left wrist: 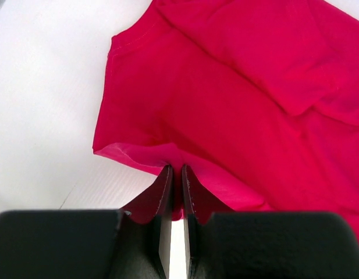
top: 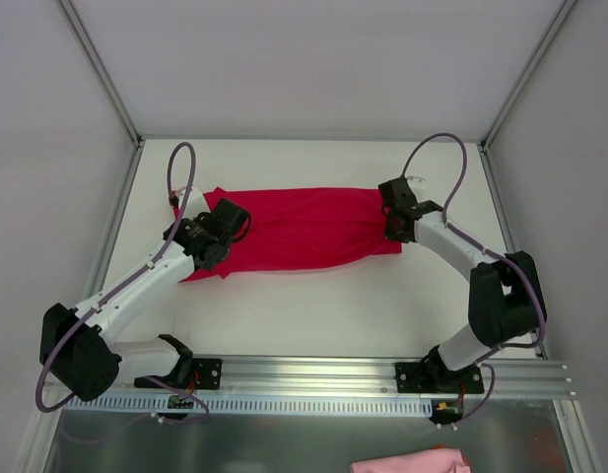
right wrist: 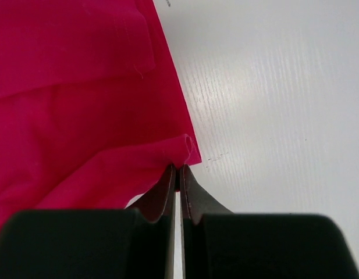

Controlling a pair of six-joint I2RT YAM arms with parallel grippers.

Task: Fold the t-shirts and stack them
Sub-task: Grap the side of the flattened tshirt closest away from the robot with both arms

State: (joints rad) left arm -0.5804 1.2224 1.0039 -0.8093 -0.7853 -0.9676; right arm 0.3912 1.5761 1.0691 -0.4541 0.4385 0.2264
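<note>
Outstretched, pinching t-shirt [top: 304, 232] — left gripper [left wrist: 176, 173], right gripper [right wrist: 178, 173].

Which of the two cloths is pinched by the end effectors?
The red t-shirt on the table: left end effector and right end effector both pinch its edge. The pink cloth lies apart, untouched.

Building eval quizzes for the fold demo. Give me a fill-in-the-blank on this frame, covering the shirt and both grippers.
1. The t-shirt spread on the table is ____ in colour.
2. The left gripper is ____ on the shirt's edge.
3. With the right gripper pinching too, the shirt is held by ____ grippers.
4. The cloth at the bottom edge of the top view is ____, not red.

Missing words: red; shut; two; pink.
</note>
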